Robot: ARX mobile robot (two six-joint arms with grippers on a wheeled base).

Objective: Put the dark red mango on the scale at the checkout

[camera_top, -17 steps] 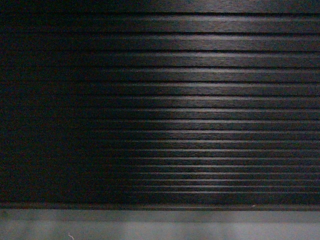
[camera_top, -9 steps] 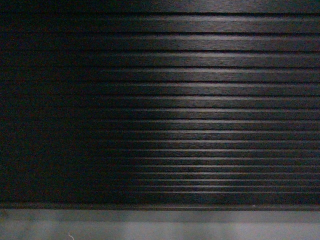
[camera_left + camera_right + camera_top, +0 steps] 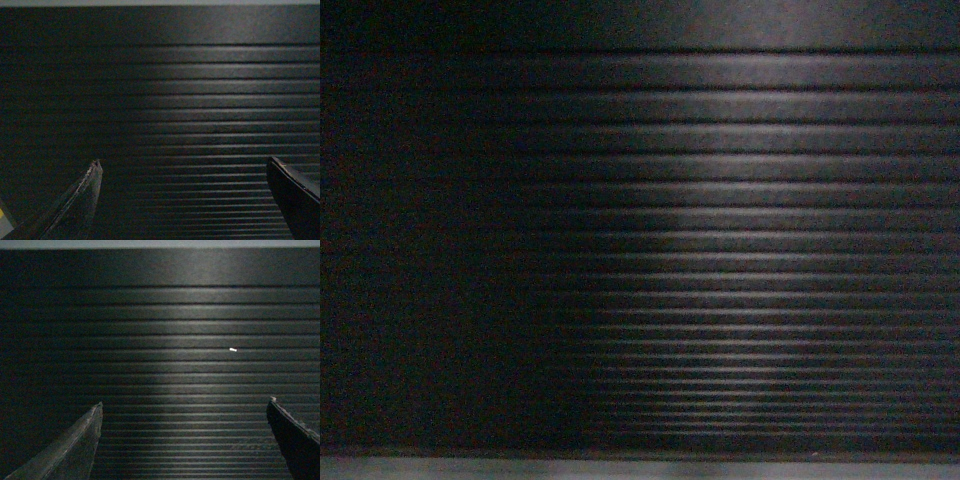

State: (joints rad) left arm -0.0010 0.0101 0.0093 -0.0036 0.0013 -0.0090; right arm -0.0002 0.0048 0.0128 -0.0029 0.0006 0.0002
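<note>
Ahead of both hands stands the checkout [image 3: 740, 250]: a dark, horizontally slatted front. The left hand [image 3: 182, 167] and the right hand [image 3: 184, 407] gape wide, holding nothing.

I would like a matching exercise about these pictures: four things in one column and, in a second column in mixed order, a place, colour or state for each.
Things:
1. checkout front
2. grey strip
3. white speck
4. left hand

Descriptions:
a. open, with nothing between its fingers
b. along the bottom edge of the head view
c. dark, with horizontal slats, filling most of every view
d. on one slat, seen in the right wrist view

Pairs: 1-c, 2-b, 3-d, 4-a.
</note>
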